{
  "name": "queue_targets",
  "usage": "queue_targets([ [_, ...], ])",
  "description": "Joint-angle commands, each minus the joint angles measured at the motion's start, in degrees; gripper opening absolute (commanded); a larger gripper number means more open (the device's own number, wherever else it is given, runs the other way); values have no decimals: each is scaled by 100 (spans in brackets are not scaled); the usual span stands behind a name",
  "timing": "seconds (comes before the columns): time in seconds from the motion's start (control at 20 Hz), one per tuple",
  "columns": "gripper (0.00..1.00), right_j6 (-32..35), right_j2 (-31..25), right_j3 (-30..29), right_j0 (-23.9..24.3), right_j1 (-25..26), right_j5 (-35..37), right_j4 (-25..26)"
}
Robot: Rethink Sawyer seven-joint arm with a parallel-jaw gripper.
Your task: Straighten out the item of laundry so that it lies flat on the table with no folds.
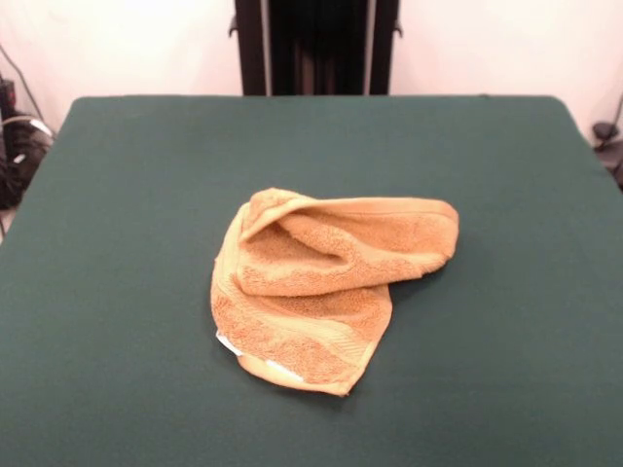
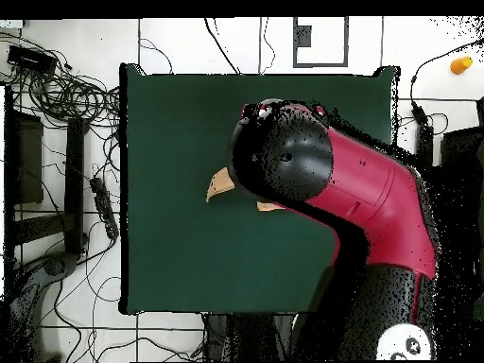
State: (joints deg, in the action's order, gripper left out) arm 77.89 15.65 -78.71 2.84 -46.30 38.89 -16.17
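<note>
Towel sits crumpled near the middle of the surface, golden-orange terry, bunched into a loose heap rather than spread. One thick fold rolls across its top toward one side, and a flatter layer below shows a woven band along the edge and a small white tag at the near corner. It looks soft, light and limp, likely to drape and drag rather than slide cleanly; the looped pile should give good friction. A sensible hold, I judge, is an exposed corner or the hemmed edge of the upper fold, so one layer lifts free of the one beneath.

From overhead, only a tan tip of it shows beside the arm, whose red and black bulk hangs directly above it. The pincer itself is hidden under that arm and absent from the front view, so I cannot tell whether it is apart or together.

The surface is dark green, matte and cloth-like, much larger than the towel.
</note>
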Motion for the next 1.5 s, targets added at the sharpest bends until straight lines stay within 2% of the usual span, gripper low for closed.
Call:
queue_targets([
  [0.05, 100, 1674, -511, 7, -205, 967, 274, -147],
  [0.2, 100, 1738, -459, 320, -227, 1211, 486, -139],
  [0.55, 100, 1719, -480, 645, -224, 1718, 612, -176],
  [1.2, 100, 1145, -1075, 474, 173, 2284, -218, -324],
  [1.5, 100, 1185, -1054, 404, 222, 2514, -426, -206],
])
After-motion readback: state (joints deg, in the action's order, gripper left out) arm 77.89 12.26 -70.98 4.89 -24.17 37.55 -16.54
